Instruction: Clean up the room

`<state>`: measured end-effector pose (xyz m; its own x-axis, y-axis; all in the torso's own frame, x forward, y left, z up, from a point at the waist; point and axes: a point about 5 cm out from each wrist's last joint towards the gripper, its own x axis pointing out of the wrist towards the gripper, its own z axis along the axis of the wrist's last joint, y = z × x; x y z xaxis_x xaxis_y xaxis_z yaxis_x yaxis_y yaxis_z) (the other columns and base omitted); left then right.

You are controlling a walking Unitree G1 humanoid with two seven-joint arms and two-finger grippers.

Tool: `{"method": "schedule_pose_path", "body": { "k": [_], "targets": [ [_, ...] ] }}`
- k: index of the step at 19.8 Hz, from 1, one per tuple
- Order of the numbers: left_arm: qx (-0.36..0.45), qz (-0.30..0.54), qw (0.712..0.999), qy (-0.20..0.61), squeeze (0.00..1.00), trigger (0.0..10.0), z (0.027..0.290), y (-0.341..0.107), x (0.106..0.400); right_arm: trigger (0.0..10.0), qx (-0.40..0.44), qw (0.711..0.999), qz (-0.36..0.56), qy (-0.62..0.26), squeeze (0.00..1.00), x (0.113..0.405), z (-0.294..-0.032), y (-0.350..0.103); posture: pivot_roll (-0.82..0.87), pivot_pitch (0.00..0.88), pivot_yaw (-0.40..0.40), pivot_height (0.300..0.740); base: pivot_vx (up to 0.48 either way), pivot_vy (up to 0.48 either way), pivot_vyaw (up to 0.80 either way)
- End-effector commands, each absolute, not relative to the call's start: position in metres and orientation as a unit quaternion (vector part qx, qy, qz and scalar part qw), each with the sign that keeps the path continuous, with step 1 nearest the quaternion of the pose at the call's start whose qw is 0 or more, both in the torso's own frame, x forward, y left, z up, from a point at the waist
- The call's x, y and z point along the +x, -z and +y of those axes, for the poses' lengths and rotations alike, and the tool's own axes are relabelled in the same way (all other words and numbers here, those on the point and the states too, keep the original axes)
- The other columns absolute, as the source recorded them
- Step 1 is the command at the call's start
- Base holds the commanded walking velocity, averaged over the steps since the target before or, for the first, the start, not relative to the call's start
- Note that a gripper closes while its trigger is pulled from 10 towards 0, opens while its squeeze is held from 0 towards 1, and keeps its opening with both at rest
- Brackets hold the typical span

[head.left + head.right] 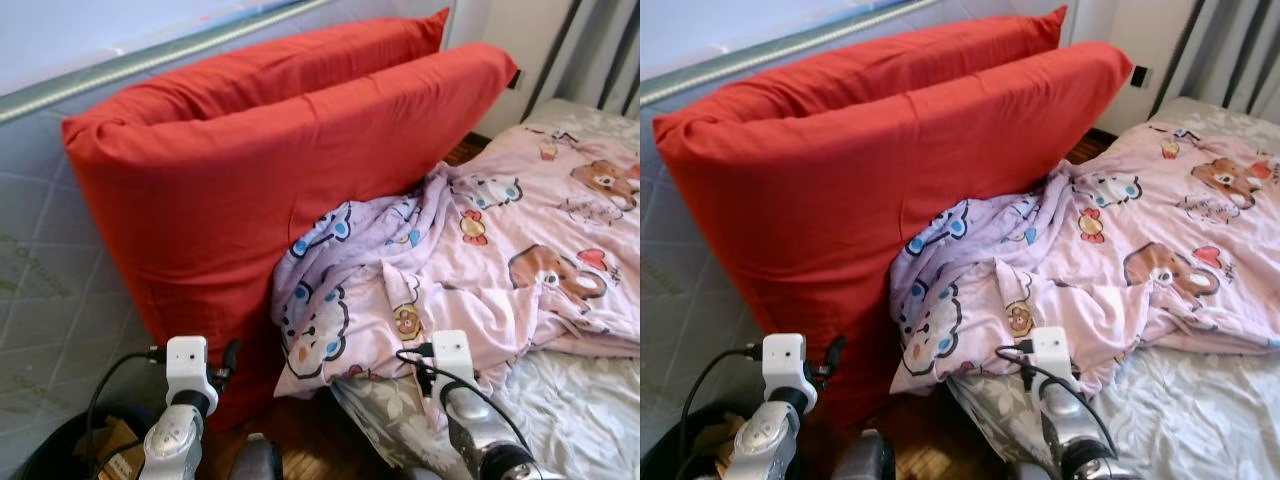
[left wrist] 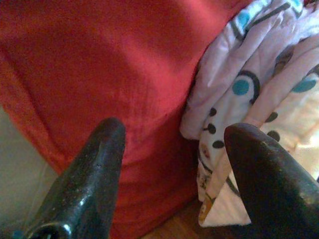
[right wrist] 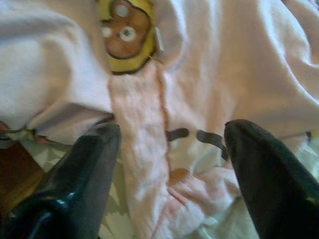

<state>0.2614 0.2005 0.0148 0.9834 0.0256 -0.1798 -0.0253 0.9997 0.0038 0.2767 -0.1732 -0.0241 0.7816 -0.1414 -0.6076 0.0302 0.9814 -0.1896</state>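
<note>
One big red cushion (image 1: 270,170), folded double, stands on edge at 10 o'clock, leaning on a mattress (image 1: 50,260). Pink cartoon blanket (image 1: 480,260) is rumpled on the bed (image 1: 590,410) at 2 o'clock, touching the cushion. Left tool (image 2: 172,149) fingers apart, near the cushion's lower edge. Right tool (image 3: 169,149) fingers apart, empty, just above the blanket.

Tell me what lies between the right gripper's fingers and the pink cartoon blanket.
Nothing: in the right wrist view the open right gripper points straight at the pink cartoon blanket, its fingers short of the cloth with bare air between.
</note>
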Motion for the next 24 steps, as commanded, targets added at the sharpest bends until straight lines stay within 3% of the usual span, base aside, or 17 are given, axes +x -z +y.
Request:
{"method": "schedule_pose_path", "body": {
  "k": [1, 2, 5, 10, 13, 24],
  "targets": [
    [0.007, 0.096, 0.995, -0.012, 0.0, 10.0, 0.204, -0.015, 0.26, 10.0, -0.075, 0.937, 0.337, 0.047, 0.77, 0.275, -0.171, 0.027, 0.04, 0.136, 0.039, 0.657, 0.0, 0.0, 0.0],
    [0.008, 0.095, 0.995, -0.011, 0.0, 10.0, 0.205, -0.015, 0.26, 10.0, -0.074, 0.936, 0.34, 0.044, 0.0, 0.272, -0.17, 0.029, 0.04, 0.142, 0.041, 0.657, 0.0, 0.0, 0.0],
    [0.01, 0.096, 0.995, -0.009, 0.0, 10.0, 0.205, -0.015, 0.256, 10.0, -0.059, 0.922, 0.378, 0.058, 0.0, 0.255, -0.175, 0.043, 0.04, 0.161, 0.045, 0.657, 0.0, 0.0, 0.0],
    [0.007, 0.097, 0.995, -0.007, 0.0, 10.0, 0.203, -0.016, 0.256, 10.0, -0.005, 0.954, 0.291, 0.068, 0.0, 0.275, -0.175, 0.022, 0.04, 0.164, 0.043, 0.642, 0.0, 0.0, 0.0],
    [0.006, 0.098, 0.995, -0.006, 0.0, 10.0, 0.201, -0.017, 0.257, 10.0, -0.02, 0.953, 0.297, 0.055, 0.0, 0.274, -0.173, 0.024, 0.05, 0.161, 0.042, 0.612, 0.0, 0.0, 0.0],
    [0.005, 0.098, 0.995, -0.006, 0.0, 10.0, 0.2, -0.019, 0.253, 10.0, -0.061, 0.945, 0.319, 0.023, 0.0, 0.278, -0.164, 0.024, 0.07, 0.18, 0.048, 0.612, 0.0, 0.0, 0.0]
  ]
}}
